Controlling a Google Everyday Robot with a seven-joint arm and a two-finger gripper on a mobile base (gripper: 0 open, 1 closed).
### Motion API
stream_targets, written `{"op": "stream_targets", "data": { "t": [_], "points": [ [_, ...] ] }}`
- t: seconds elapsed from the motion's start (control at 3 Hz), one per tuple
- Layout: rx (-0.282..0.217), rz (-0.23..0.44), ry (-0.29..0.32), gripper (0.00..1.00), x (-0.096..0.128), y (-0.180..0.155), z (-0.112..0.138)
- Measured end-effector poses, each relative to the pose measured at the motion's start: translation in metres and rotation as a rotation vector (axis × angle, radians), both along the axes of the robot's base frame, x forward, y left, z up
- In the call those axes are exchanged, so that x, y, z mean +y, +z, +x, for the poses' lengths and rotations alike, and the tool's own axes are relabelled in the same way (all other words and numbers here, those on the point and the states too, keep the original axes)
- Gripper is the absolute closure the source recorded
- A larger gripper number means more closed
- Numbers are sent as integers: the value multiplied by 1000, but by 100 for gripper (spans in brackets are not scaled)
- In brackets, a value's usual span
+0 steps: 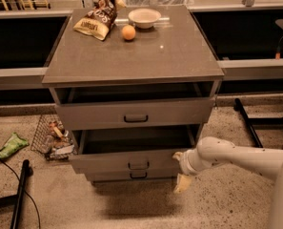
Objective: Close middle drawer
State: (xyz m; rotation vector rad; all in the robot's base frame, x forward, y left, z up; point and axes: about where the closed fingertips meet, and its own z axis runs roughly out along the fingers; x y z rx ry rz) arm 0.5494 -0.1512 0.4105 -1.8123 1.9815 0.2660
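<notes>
The middle drawer (107, 163) juts out toward 6 o'clock, past the lowest drawer (112, 176). The gripper (179, 170) is against its right front corner, at the drawer's 3 o'clock. Bare floor (131, 209) lies open at 6. The chip bag (97, 19) has print I cannot read. The arm (241, 157) reaches in nearly level from 3 o'clock, jaws spread, holding nothing.

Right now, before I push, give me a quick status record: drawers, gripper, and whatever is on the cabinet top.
middle drawer: pulled out, no contents visible
top drawer: slightly out
bottom drawer: pushed in further than the middle one
gripper: at the right end of the middle drawer's front
cabinet top: chip bag, orange, bowl
</notes>
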Motion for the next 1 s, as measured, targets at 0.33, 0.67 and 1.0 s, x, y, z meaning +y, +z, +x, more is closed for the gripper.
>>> {"op": "stream_targets", "data": {
  "t": [0.33,0.67,1.0],
  "points": [
    [0,0,0,0,0,0,0],
    [5,28,9,0,1,-4,8],
    [-6,57,19,0,1,-7,36]
  ]
}}
